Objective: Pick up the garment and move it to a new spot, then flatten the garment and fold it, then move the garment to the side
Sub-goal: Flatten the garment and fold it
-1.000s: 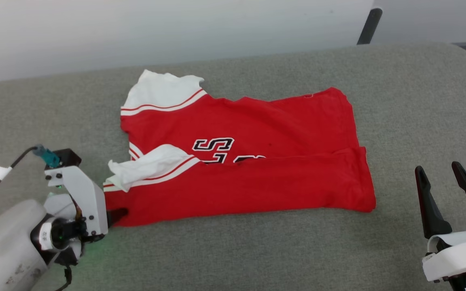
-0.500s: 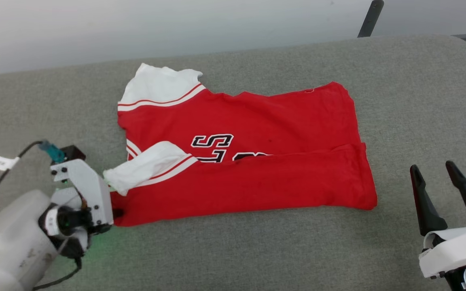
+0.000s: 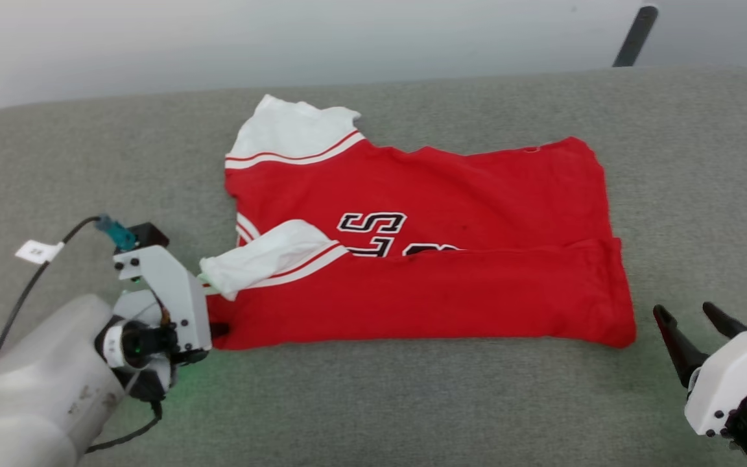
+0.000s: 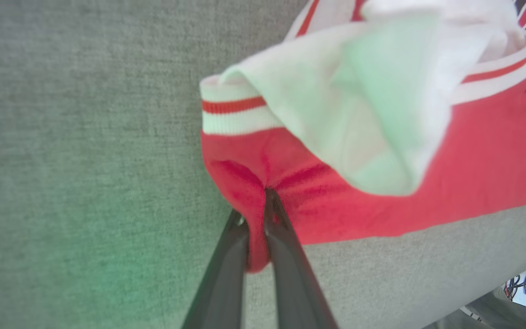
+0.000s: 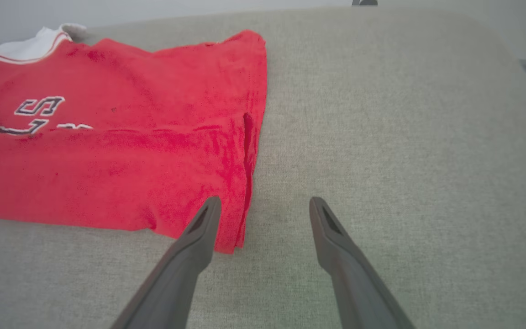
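A: Where is the bright red soft-fabric shirt with white sleeves [image 3: 451, 188] laid?
B: Half-folded on grey upholstery [image 3: 412, 402]. Its corner is pinched by the closed left gripper [image 4: 254, 205], probably for lifting. The right gripper [image 5: 265, 201] is held spread, empty.
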You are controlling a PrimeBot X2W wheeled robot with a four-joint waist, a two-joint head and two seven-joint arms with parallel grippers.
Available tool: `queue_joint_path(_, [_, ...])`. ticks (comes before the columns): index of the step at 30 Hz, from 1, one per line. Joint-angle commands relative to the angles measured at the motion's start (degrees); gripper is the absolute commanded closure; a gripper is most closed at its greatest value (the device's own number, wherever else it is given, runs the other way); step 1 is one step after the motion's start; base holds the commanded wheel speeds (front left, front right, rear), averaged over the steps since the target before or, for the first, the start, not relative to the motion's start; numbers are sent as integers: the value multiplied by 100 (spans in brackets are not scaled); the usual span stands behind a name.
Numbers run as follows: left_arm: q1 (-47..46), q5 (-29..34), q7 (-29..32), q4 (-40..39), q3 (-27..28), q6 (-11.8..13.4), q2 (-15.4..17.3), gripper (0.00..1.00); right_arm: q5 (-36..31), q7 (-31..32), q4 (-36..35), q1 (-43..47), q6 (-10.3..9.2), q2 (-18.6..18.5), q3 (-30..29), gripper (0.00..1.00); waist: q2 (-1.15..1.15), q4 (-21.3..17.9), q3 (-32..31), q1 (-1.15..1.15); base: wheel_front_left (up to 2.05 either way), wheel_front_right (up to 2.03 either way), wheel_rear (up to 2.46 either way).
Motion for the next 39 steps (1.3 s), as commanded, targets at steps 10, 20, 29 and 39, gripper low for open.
queue_joint_path(10, [-150, 131, -64, 260, -100, -267, -507, 100, 87, 523, 1156, -567, -4, 36, -48, 0, 0, 519, 214, 0, 0, 0, 0])
queue_joint_path(20, [-274, 133, -171, 613, -53, -499, -823, 100, 148, 753, 2419, -958, -3, 156, 186, 100, 0, 698, 314, 0, 0, 0, 0])
queue_joint_path(29, [-315, 118, -203, 863, -13, -673, -892, 100, 319, 691, 2723, -1161, -7, -231, 299, 100, 0, 720, 187, 0, 0, 0, 0])
queue_joint_path(39, [-253, 131, -142, 800, -14, -608, -754, 100, 522, 898, 2355, -972, -7, -548, 272, 100, 0, 789, -150, 0, 0, 0, 0])
